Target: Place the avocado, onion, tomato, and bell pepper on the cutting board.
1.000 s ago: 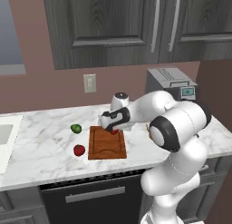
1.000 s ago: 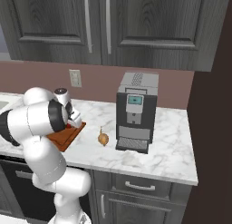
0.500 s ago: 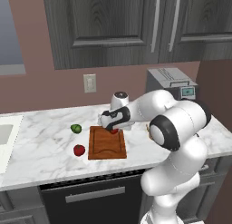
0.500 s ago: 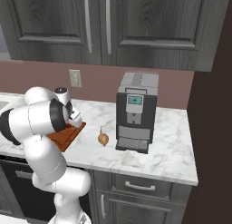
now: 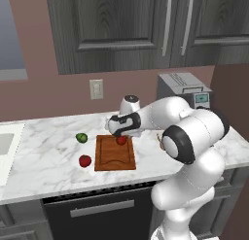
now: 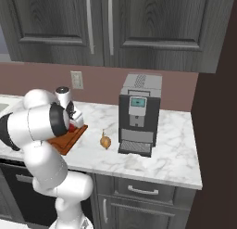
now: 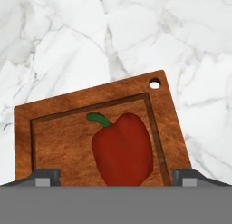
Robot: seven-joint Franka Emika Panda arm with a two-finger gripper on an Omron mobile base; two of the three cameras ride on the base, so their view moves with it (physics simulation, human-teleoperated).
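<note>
The red bell pepper [image 7: 123, 148] with its green stalk lies on the reddish-brown cutting board [image 7: 59, 128], near the corner with the hanging hole. My gripper [image 7: 115, 175] hovers right over it, open, its fingertips [image 7: 45, 175] wide apart and clear of the pepper on both sides. In the left base view the gripper [image 5: 121, 133] sits above the pepper [image 5: 121, 140] at the far right part of the board [image 5: 114, 156]. The green avocado [image 5: 81, 137] and the red tomato [image 5: 85, 161] rest on the counter left of the board. The tan onion [image 6: 106, 141] lies on the counter right of the board [image 6: 69, 141].
A coffee machine [image 6: 137, 114] stands on the marble counter right of the onion. A sink [image 5: 5, 143] is at the counter's far left. Dark cabinets hang above, and a wall outlet [image 5: 96, 89] is behind the board.
</note>
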